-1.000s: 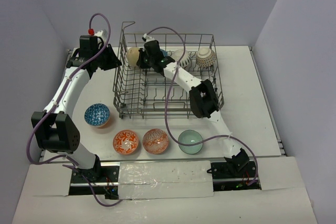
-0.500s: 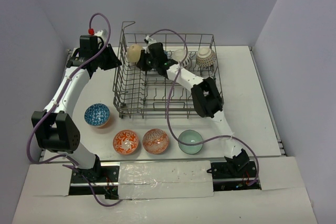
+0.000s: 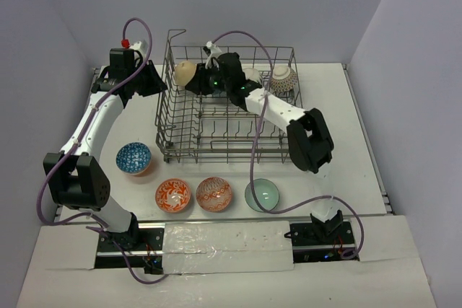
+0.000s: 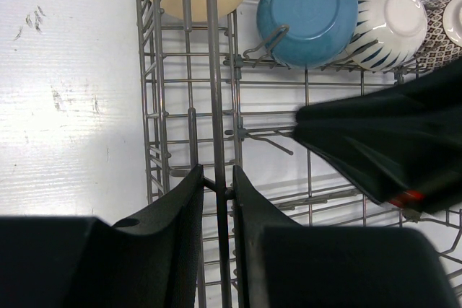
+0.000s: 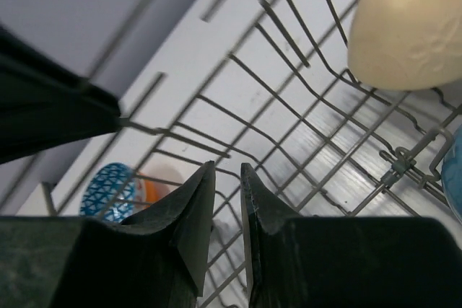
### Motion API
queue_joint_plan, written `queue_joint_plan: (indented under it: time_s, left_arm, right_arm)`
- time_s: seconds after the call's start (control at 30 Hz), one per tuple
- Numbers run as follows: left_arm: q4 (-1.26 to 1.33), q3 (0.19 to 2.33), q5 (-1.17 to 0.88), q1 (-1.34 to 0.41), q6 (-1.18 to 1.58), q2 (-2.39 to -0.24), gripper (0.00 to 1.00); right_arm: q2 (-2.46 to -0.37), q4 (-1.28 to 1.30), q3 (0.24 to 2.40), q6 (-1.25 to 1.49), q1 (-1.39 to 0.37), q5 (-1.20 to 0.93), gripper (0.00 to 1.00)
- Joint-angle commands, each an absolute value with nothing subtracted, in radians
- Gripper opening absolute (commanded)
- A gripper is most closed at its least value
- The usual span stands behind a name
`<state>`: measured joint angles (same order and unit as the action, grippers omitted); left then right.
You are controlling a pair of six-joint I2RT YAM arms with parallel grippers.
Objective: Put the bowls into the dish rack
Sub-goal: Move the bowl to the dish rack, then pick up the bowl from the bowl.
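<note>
Showing its flat base: teal-blue bowl [image 4: 310,12] | dish rack [image 3: 216,153]: grey wire

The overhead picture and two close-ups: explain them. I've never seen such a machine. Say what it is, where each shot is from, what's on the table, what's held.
Two robot arms are bolted at the table's near edge, each ending in a two-finger gripper. The wide picture looks down from above and behind them; each close-up comes from a wrist camera. On the table: a wire dish rack and four loose bowls, a blue-white bowl, an orange bowl, a paler orange bowl, a pale green bowl. Four more lean inside the rack, including a tan bowl and a teal-blue bowl. The left gripper straddles a rack wire; whether it pinches is unclear. The right gripper, inside the rack, is slightly open, holding nothing.
</note>
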<state>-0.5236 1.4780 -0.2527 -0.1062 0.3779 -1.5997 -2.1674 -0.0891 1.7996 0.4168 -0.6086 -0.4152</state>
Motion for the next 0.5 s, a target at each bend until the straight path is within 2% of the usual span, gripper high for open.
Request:
queue_joint_plan:
  time_s: [0.0,0.47]
  left_arm:
    - [-0.529,1.491,-0.242,-0.1,0.388,-1.615,0.0]
    - [-0.528,1.489,-0.242,-0.11,0.39,-1.6,0.0]
  right_arm:
    - [-2.024,-0.141,1.755,0.374,-0.614,-0.42,0.29]
    - [-1.752,-0.042,1.606,0.308,-0.617,-0.387,0.29]
